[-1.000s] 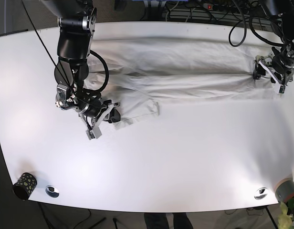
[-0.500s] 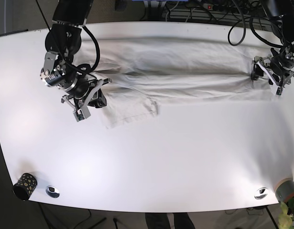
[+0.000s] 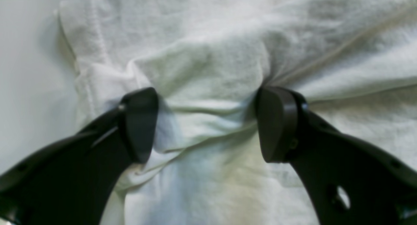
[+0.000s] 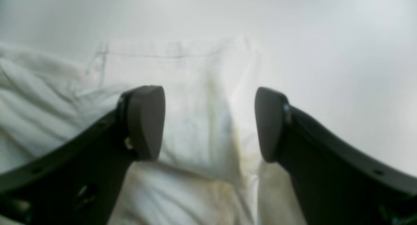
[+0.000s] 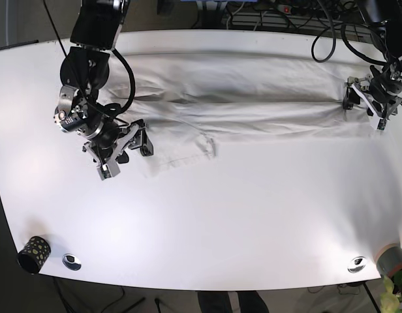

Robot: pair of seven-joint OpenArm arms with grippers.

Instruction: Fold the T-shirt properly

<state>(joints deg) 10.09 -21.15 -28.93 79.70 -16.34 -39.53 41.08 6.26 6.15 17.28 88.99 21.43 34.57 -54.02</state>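
The white T-shirt (image 5: 253, 98) lies spread along the far side of the white table (image 5: 220, 215). One sleeve (image 5: 181, 151) sticks out toward the front. My left gripper (image 5: 364, 107) is at the shirt's right end. In the left wrist view it (image 3: 208, 124) is open, with both fingertips pressed on the cloth (image 3: 208, 71) and a ridge bunched between them. My right gripper (image 5: 127, 158) is at the shirt's left end beside the sleeve. In the right wrist view it (image 4: 208, 124) is open just above the flat sleeve (image 4: 182, 88), whose hem lies ahead.
A patterned black cup (image 5: 34, 253) and a metal disc (image 5: 72, 261) sit at the front left corner. Another disc (image 5: 356, 264) and a tape roll (image 5: 391, 259) sit at the front right. Cables (image 5: 286, 13) run behind the table's far edge.
My right gripper moved left and back from the sleeve's front edge, then came slightly forward again; the sleeve now lies flatter. My left gripper has hardly moved.
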